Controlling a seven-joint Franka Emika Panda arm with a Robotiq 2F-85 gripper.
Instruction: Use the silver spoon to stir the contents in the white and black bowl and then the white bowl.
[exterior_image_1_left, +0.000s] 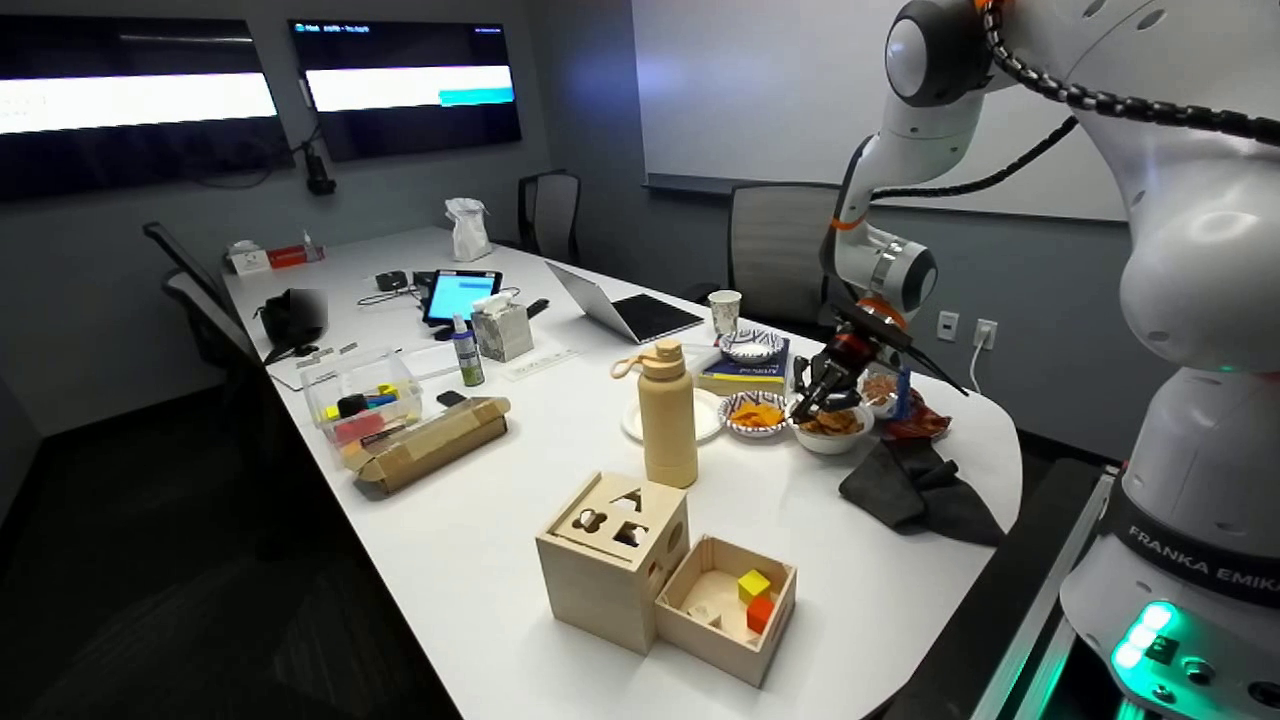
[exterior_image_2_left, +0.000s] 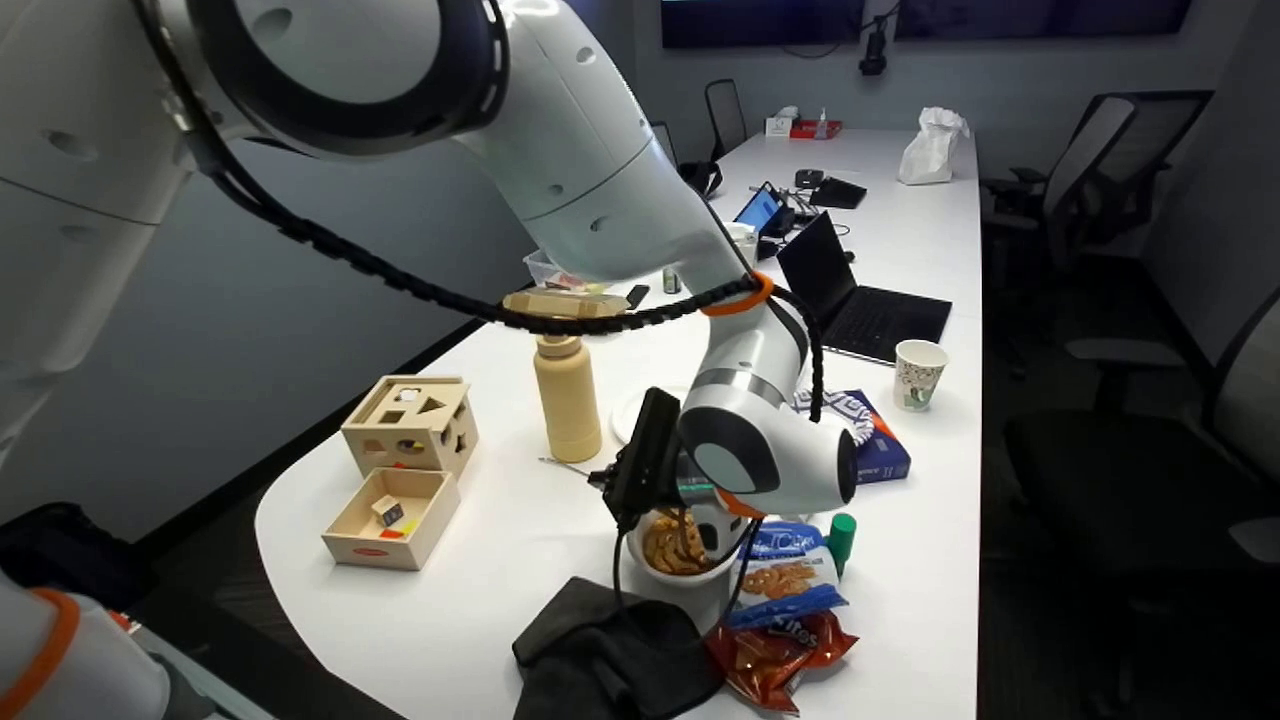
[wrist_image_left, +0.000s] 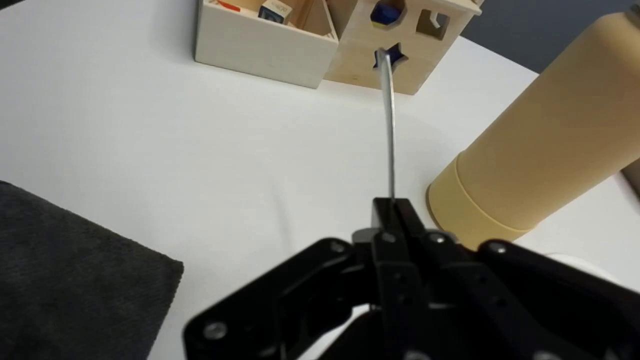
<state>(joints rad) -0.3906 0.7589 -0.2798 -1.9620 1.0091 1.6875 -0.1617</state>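
The silver spoon (wrist_image_left: 391, 130) is pinched at a strong tilt between the fingertips of my gripper (wrist_image_left: 393, 202), seen as a thin strip reaching up the wrist view. Its end (exterior_image_2_left: 562, 465) also pokes out past the wrist in an exterior view. My gripper (exterior_image_1_left: 800, 408) hangs over the left rim of the white bowl (exterior_image_1_left: 828, 443), which holds brownish-orange pieces. Just left of that, the white and black bowl (exterior_image_1_left: 736, 425) has a zigzag pattern and orange-yellow contents. The arm hides that bowl in an exterior view, where the white bowl (exterior_image_2_left: 690, 578) partly shows.
A tan bottle (exterior_image_1_left: 668, 430) stands near the bowls, in front of a white plate (exterior_image_1_left: 633, 422). A wooden shape box (exterior_image_1_left: 600, 590) sits closer. Another patterned bowl (exterior_image_1_left: 752, 340) rests on a book (exterior_image_1_left: 740, 378). A dark cloth (exterior_image_1_left: 905, 490) and snack bags (exterior_image_2_left: 790, 640) lie by the white bowl.
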